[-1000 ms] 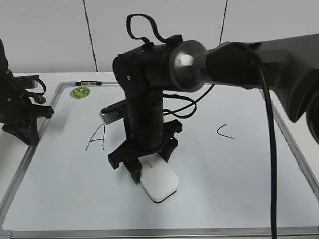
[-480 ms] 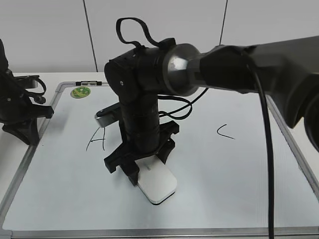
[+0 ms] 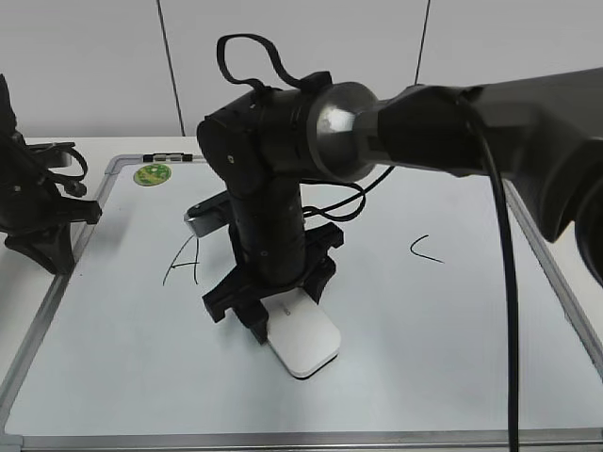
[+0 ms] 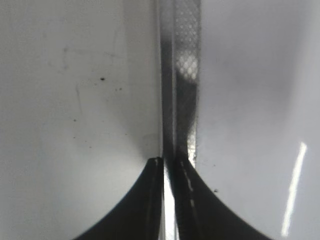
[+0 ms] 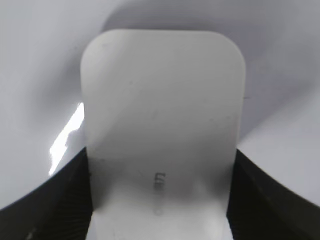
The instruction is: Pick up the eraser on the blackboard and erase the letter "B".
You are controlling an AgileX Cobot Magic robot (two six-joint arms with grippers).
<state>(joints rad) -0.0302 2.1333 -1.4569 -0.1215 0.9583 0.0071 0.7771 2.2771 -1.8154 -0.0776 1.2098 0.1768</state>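
The white eraser (image 3: 303, 341) lies flat on the blackboard (image 3: 424, 330), near the front middle. My right gripper (image 3: 273, 315) reaches down across the board and is shut on the eraser's far end. In the right wrist view the eraser (image 5: 162, 115) fills the space between the two black fingers (image 5: 160, 200). The black "A" (image 3: 181, 262) is left of the arm and the "C" (image 3: 426, 250) is right of it. No letter "B" shows; the arm covers the board between them. My left gripper (image 3: 55, 254) is shut on the frame at the board's left edge (image 4: 167, 162).
A round green magnet (image 3: 152, 173) sits at the board's far left corner. The silver frame strip (image 4: 182, 75) runs up the left wrist view. The right arm's thick black link and cables hang over the board's right half.
The right gripper slid the eraser a little to the left and nearer, then back to the right and slightly farther. The left arm has not moved.
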